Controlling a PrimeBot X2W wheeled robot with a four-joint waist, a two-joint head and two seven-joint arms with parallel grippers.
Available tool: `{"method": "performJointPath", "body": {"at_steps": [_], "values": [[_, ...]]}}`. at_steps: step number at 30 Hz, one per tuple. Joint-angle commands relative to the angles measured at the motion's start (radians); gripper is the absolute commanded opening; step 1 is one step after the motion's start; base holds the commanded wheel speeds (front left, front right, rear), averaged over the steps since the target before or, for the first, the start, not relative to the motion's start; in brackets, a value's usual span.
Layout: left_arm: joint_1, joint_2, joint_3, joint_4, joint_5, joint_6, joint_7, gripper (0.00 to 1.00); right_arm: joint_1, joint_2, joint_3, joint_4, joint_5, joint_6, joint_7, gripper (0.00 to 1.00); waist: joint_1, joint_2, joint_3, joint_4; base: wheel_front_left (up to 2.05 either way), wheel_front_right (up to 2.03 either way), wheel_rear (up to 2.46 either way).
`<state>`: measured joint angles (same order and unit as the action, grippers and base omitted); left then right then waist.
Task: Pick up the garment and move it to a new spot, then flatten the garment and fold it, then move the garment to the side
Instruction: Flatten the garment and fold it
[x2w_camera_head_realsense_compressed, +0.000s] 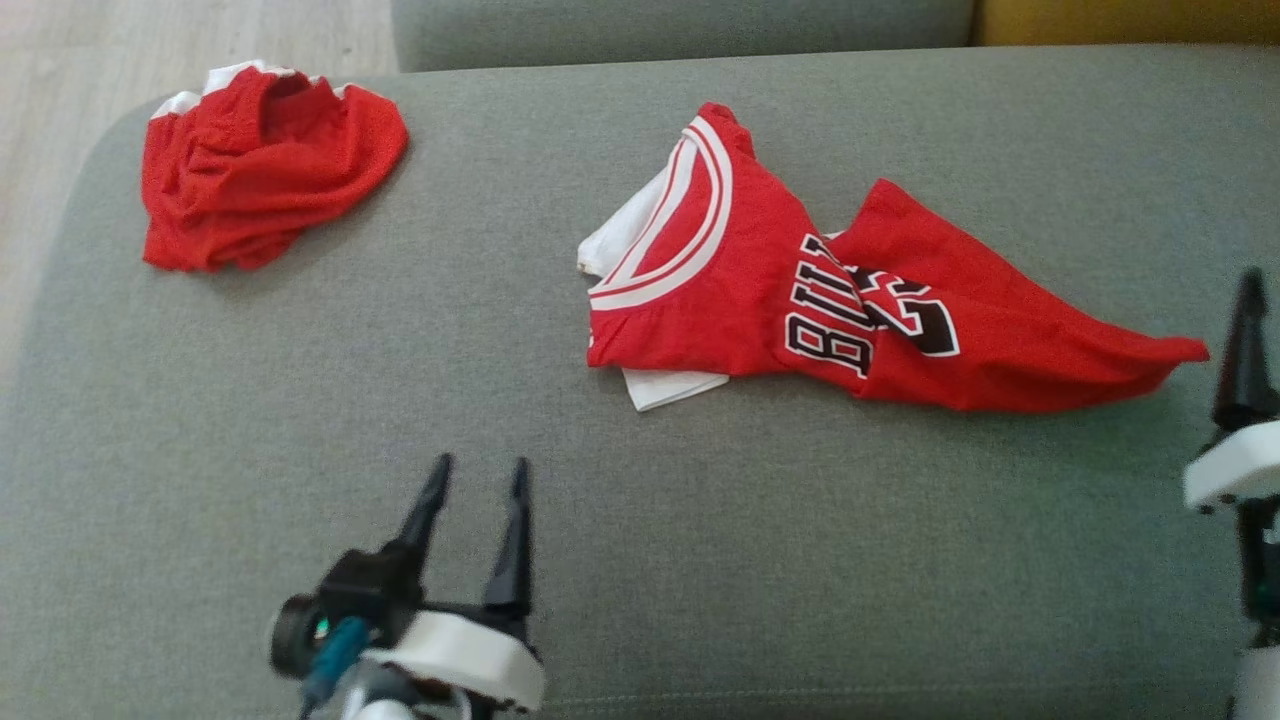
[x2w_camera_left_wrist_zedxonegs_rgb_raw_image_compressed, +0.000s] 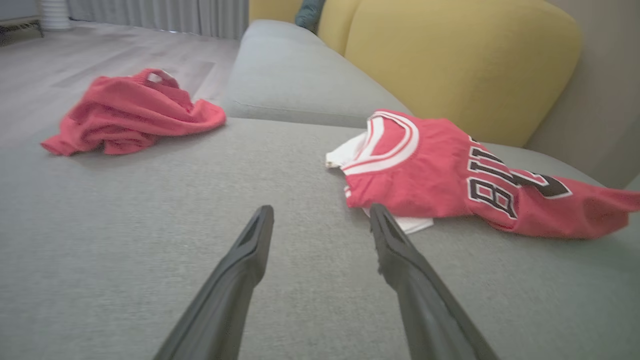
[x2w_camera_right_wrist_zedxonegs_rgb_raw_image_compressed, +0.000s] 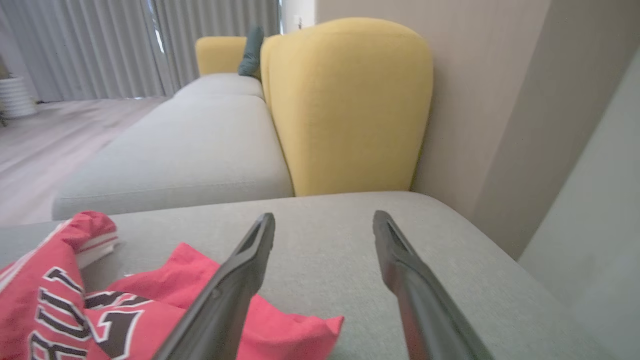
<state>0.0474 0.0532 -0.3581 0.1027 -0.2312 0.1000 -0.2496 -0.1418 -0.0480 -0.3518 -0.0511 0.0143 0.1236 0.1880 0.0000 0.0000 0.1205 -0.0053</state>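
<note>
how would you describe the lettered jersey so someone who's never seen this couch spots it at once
Look at the grey couch seat, which has two red garments on it. The jersey is the one lying toward the right side. Unlike the red bundle at the far left corner, it bears black letters edged in white and a white-striped collar.

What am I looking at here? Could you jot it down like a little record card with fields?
Surface: grey sofa seat, yellow backrest behind
Garment: red jersey, crumpled, lettering showing, not yet flattened
Other cloth: red bundle, far left corner
Left gripper: open, empty, short of the jersey
Right gripper: open, empty, by the jersey's right tip
</note>
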Motion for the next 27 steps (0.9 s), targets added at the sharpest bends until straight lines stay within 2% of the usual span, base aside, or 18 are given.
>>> {"method": "performJointPath", "body": {"at_steps": [1, 6, 10, 12, 18, 27], "values": [[-0.071, -0.003, 0.005, -0.010, 0.003, -0.010, -0.012, 1.00, -0.011, -0.006, 0.046, -0.050, 0.016, 0.007, -0.014, 1.00, 0.0000, 0.0000, 0.004, -0.010, 0.00, 0.00, 0.00], [-0.179, -0.003, -0.070, 0.095, -0.016, -0.036, 0.010, 1.00, -0.029, -0.003, 0.100, -0.035, 0.065, 0.007, -0.060, 1.00, 0.0000, 0.0000, 0.024, -0.032, 0.00, 0.00, 0.00], [-0.269, -0.003, -0.119, 0.198, -0.059, -0.040, 0.032, 1.00, -0.057, -0.003, 0.155, 0.010, 0.109, 0.007, -0.115, 1.00, 0.0000, 0.0000, 0.044, -0.060, 0.00, 0.00, 0.00], [-0.323, -0.003, -0.150, 0.277, -0.102, -0.035, 0.046, 1.00, -0.077, -0.002, 0.200, 0.037, 0.133, 0.007, -0.159, 1.00, 0.0000, 0.0000, 0.059, -0.085, 0.00, 0.00, 0.00], [-0.398, -0.003, -0.198, 0.387, -0.196, -0.012, 0.048, 1.00, -0.095, -0.002, 0.261, 0.058, 0.151, 0.007, -0.223, 1.00, 0.0000, 0.0000, 0.086, -0.130, 0.00, 0.00, 0.00], [-0.498, -0.003, -0.230, 0.521, -0.248, 0.031, 0.030, 1.00, -0.099, -0.002, 0.305, 0.041, 0.164, 0.007, -0.253, 1.00, 0.0000, 0.0000, 0.107, -0.179, 0.00, 0.00, 0.00]]}}
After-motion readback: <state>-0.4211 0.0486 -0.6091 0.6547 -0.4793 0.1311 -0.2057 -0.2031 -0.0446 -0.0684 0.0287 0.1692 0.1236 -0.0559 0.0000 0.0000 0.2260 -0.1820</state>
